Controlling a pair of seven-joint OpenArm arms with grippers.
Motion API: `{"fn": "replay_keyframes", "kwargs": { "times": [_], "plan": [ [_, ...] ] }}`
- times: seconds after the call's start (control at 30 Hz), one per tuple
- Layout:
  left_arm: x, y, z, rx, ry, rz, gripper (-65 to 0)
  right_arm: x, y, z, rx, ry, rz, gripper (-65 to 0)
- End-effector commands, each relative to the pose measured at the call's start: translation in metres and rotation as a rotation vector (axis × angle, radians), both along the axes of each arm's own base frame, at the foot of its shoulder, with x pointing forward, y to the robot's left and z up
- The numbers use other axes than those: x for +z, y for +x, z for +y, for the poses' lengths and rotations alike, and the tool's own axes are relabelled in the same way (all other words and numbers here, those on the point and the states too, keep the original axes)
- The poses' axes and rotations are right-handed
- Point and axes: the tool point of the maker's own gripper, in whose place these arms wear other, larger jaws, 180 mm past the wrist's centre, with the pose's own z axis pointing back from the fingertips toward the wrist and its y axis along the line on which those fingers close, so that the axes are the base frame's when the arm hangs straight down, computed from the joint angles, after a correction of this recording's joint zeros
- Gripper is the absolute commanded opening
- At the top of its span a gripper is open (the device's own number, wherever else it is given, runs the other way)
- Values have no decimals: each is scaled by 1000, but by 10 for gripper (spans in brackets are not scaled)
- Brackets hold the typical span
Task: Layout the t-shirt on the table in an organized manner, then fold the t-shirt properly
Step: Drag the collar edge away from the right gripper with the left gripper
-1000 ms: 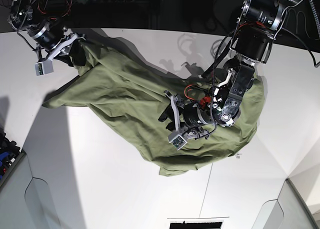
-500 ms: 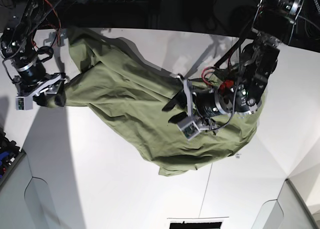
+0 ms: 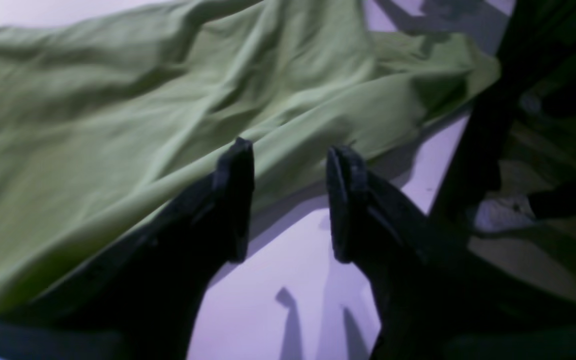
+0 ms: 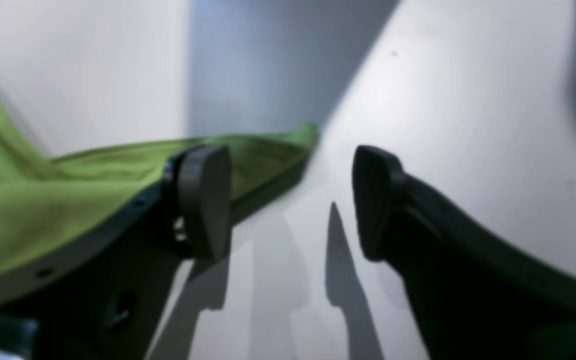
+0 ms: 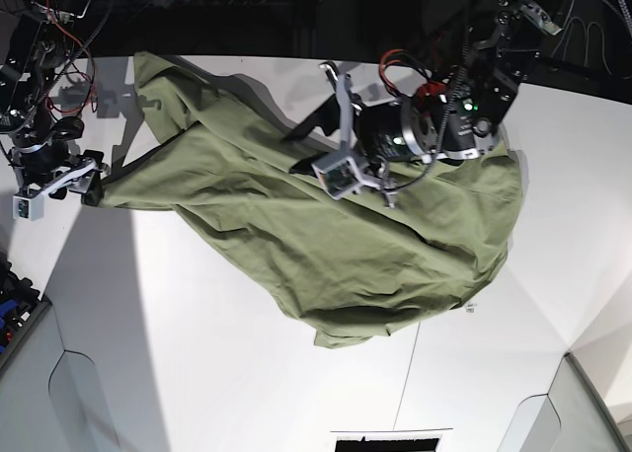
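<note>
The right gripper [image 5: 87, 188] sits at the shirt's [image 5: 326, 245] left tip, jaws spread and empty; in its wrist view the green edge lies just beside one finger [image 4: 203, 200], touching nothing. The shirt sprawls rumpled across the middle of the table [image 5: 197, 373], one corner reaching the far edge. Over the shirt's right half hangs the left gripper [image 3: 288, 200], jaws parted, grasping nothing.
</note>
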Motion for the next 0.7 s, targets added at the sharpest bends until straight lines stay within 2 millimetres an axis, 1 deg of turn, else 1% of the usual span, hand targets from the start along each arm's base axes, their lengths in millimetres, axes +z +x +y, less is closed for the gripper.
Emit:
{"fn": "replay_keyframes", "kwargs": {
  "times": [0.0, 0.1, 0.17, 0.23, 0.3, 0.4, 0.57, 0.67],
  "plan": [
    [8, -5, -11, -36, -24, -26, -382, 14, 9, -11, -19, -8, -51, -272],
    [-3, -33, -37, -140, 20, -31, -356, 7, 8, -8, -24, 47, -49, -272],
    [-8, -42, -50, -153, 50, -59, -348, 3, 9, -6, -29, 75, -46, -272],
    [-7, -41, -61, -139, 66, -112, -348, 0, 11, -5, -34, 98, -44, -272],
    [-9, -39, -68, -138, 93, -156, -348, -3, 13, 1, -15, 136, -49, -272],
    [-17, -40, -76, -140, 102, -149, -348, -6, 15, 7, -5, 176, -54, -272],
    [-39, -35, -79, -131, 131, -126, -348, -5, 17, 8, -7, 190, -62, -272],
    [-44, -33, -80, -130, 130, -119, -348, -3, 18, 10, 8, 192, -74, -272]
  ]
}}
